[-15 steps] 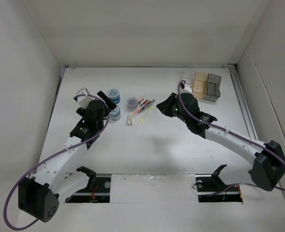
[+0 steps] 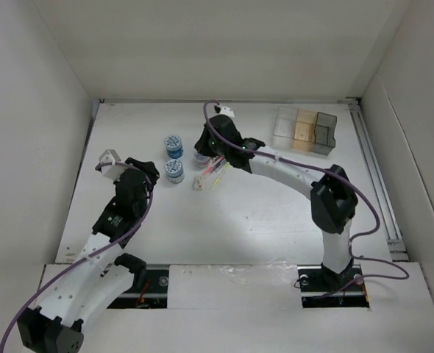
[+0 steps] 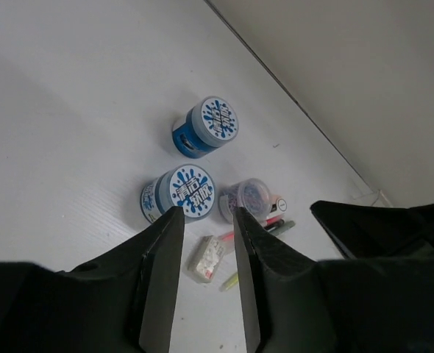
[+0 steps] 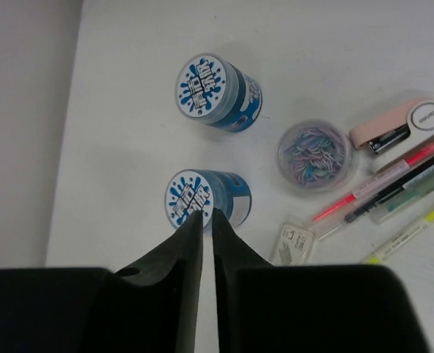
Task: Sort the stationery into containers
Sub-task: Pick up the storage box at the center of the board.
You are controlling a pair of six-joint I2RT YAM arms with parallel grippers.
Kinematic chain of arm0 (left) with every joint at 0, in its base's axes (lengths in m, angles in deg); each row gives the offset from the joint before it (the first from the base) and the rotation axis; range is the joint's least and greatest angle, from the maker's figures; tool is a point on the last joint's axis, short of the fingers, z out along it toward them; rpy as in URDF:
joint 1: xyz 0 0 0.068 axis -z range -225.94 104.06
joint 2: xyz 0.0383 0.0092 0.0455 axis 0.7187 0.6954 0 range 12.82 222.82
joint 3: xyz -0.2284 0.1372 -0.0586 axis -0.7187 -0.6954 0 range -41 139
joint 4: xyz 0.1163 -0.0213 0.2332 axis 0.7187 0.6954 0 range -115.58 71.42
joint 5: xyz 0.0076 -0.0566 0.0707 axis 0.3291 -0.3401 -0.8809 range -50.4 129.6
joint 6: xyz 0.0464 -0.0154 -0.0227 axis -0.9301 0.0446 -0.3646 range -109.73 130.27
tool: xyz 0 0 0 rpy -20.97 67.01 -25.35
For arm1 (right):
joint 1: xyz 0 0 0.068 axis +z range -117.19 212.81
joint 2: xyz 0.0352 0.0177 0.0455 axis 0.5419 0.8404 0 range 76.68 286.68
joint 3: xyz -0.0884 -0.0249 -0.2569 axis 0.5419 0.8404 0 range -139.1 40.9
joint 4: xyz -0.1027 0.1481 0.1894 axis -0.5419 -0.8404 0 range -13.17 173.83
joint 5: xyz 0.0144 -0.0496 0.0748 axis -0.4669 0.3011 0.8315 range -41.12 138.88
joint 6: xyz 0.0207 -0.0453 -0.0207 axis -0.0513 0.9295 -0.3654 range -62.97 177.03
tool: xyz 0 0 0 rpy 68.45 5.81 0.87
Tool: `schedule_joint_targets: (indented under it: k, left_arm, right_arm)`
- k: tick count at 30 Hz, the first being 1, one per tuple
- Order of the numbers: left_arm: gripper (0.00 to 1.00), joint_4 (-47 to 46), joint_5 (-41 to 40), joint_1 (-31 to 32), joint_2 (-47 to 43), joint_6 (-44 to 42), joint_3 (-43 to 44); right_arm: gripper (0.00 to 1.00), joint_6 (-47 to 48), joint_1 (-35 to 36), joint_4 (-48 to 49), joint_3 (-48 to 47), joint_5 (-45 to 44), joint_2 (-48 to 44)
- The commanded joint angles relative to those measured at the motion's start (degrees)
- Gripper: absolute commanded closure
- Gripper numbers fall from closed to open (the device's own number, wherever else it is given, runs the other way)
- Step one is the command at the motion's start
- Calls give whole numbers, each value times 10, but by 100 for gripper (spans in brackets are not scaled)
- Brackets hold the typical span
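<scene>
Two blue-grey jars (image 2: 173,145) (image 2: 175,170) stand left of a purplish pot of clips (image 4: 314,157), a pink stapler (image 4: 401,125), red, dark and yellow-green pens (image 4: 390,190) and a beige block (image 4: 294,243). My left gripper (image 2: 155,171) sits just left of the nearer jar (image 3: 180,193), its jaws narrowly apart and holding nothing. My right gripper (image 2: 204,149) hangs above the pot with its jaws shut and nothing in them; the nearer jar (image 4: 202,193) shows past its tips. The three-compartment containers (image 2: 305,131) stand at the back right.
White walls close in the table on the left, back and right. A rail (image 2: 375,169) runs along the right edge. My right arm (image 2: 290,170) stretches across the middle of the table from its base (image 2: 335,276).
My right arm has swung left from beside the pens to above the pot. My left arm has drawn back only slightly from the jars, and its jaws have narrowed.
</scene>
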Motion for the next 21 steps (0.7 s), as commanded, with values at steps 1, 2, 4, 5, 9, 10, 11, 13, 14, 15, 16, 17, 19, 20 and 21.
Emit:
schedule_joint_targets:
  k: [1,2,4,5,9,10,11,13,14,15,16,17,19,20,21]
  left_arm:
    - [71,29,-31,0,-5,31,-8]
    - [66,36,-36,0,-12,36,-2]
    - [61,51,-43,0,-19,43,20]
    - [58,57,-43,0,-33,48,29]
    - [38,46,-12,-5,-74,41,65]
    - [36,46,-5,-5,-82,36,65]
    - [34,40,-5,-5,-89,36,71]
    - [31,40,2,-5,-110,36,76]
    - [31,40,2,-5,-117,36,76]
    - [30,35,7,-5,-128,29,76]
    - [30,35,7,-5,-129,29,76]
    - [30,35,7,-5,-137,24,76]
    - [30,29,18,-5,-144,24,76]
    - [30,29,18,-5,-144,18,76]
    - [30,29,23,-5,-144,18,76]
  right_arm:
    - [81,28,26,-56,-75,-22,40]
    - [71,28,38,-63,-88,-28,51]
    - [44,44,50,-75,-116,-33,78]
    - [39,44,56,-75,-122,-33,85]
    - [23,58,83,-75,-150,-33,116]
    - [21,58,88,-75,-161,-33,132]
    - [20,58,88,-83,-168,-33,140]
    - [18,58,88,-101,-192,-33,157]
    - [18,58,88,-101,-198,-40,171]
    - [17,63,88,-101,-203,-40,176]
    - [17,64,93,-107,-209,-47,182]
    - [17,64,93,-112,-224,-53,196]
    - [15,64,93,-125,-247,-82,213]
    - [15,64,99,-141,-270,-91,221]
    - [14,69,99,-147,-280,-103,235]
